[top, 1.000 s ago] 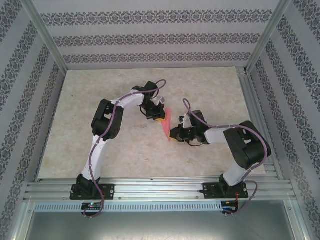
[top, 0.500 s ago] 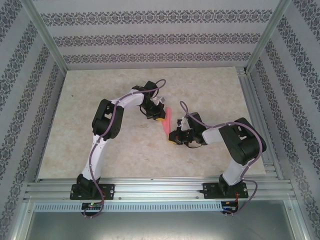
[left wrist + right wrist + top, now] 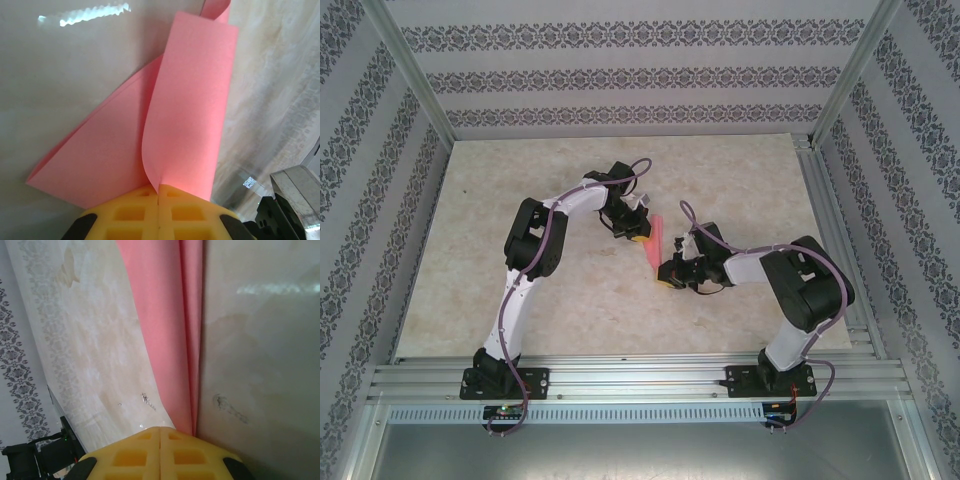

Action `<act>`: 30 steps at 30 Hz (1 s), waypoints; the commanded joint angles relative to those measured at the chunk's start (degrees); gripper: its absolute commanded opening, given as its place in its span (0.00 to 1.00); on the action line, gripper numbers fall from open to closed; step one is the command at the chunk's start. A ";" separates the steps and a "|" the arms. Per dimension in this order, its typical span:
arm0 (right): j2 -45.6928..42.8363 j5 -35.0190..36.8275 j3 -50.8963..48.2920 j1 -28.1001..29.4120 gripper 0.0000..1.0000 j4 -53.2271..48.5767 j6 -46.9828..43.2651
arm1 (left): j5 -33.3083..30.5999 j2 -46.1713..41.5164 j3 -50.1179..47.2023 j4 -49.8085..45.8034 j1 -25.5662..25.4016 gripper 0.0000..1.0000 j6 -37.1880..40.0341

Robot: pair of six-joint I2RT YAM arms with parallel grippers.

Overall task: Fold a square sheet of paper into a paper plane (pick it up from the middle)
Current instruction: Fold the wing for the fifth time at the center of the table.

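Top external: the left gripper (image 3: 636, 236) and the right gripper (image 3: 668, 274) meet over the middle of the surface (image 3: 750, 180). The square sheet of paper (image 3: 655, 245), already folded narrow, stretches between them, left side at the left gripper, near end at the right gripper's tip. Held at both points, I'd say, to pull the fold taut and line it up for creasing.

Left wrist: yellow pads pressed together, pinching the sheet's edge right at the tips. One flap curls up ahead of the gripper and another layer spreads out to its left.

Right wrist: pads pressed tight here too. The sheet's narrow end runs into them and looks nipped, with long folds running straight ahead over the surface. The plane isn't finished, by my reckoning.
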 commanded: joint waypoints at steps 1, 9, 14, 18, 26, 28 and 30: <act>-4.21 -1.58 1.39 -0.61 0.08 0.99 1.47 | -1.90 2.24 1.00 -1.45 1.12 0.07 1.82; -2.94 1.12 5.61 -1.06 0.08 -5.46 -2.31 | -1.65 2.37 0.84 -1.39 1.10 0.07 1.80; 2.04 -0.94 4.38 -0.96 0.07 1.47 0.85 | -1.61 2.37 0.85 -1.49 1.17 0.07 1.85; 4.70 0.66 3.41 -0.87 0.07 1.71 0.50 | -1.66 2.37 0.96 -1.72 1.14 0.08 1.85; 6.36 4.87 3.93 -0.69 0.06 -5.46 -3.09 | -1.70 2.61 1.32 -1.74 1.27 0.08 1.82; 4.26 3.44 4.04 -0.99 0.07 -4.36 -2.03 | -1.67 2.70 1.53 -1.94 1.26 0.08 1.86; 1.51 2.56 4.79 -1.29 0.07 -4.38 -1.21 | -1.69 2.72 1.66 -2.03 1.23 0.08 1.94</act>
